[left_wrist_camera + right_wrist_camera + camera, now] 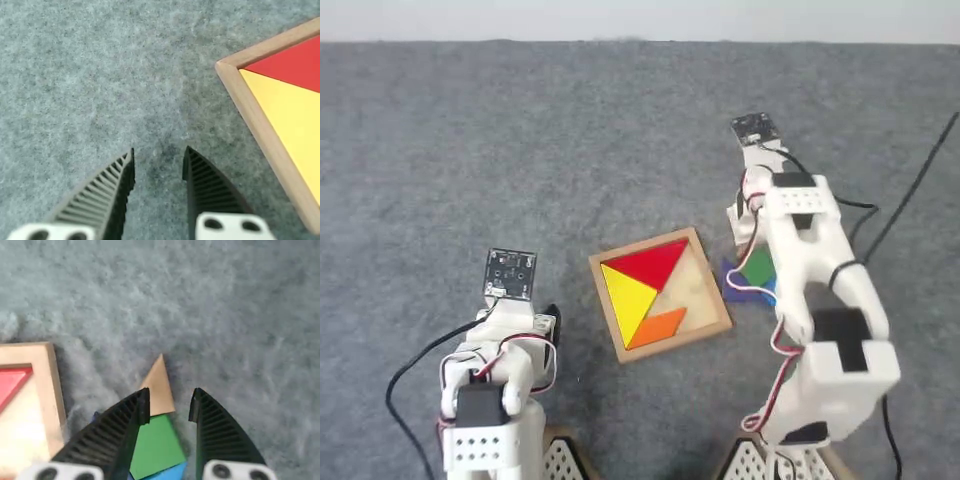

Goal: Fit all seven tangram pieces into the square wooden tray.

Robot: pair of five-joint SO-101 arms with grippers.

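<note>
The right gripper has its ribbed black fingers apart and clamped on nothing. They hang over a small heap of loose pieces just off the square wooden tray, on the tray's right-arm side. Between the fingers lies a tan triangle, with a green piece touching it and a light blue piece tucked under the green one. A darker blue edge shows on the side of the heap nearest the tray; it may be a fourth piece, though it is too covered to be sure.

Inside the tray, three pieces lie flat against one another: a red triangle along the far rim, a yellow triangle along the rim on the left-arm side, and a smaller orange piece at the near rim. The rest of the tray floor, towards the heap, is bare wood.

So the task looks less than half done: three pieces are seated, and the tan, green and blue ones are yet to go in.

The left gripper sits on the tray's other side, near one corner, with its fingers also apart over bare cloth and nothing between them.

Tray, pieces and both arms rest on a grey felt-like mat. Black cables trail across it beyond the right arm, well away from the tray. A pale strip of wall runs behind the mat's far edge.
</note>
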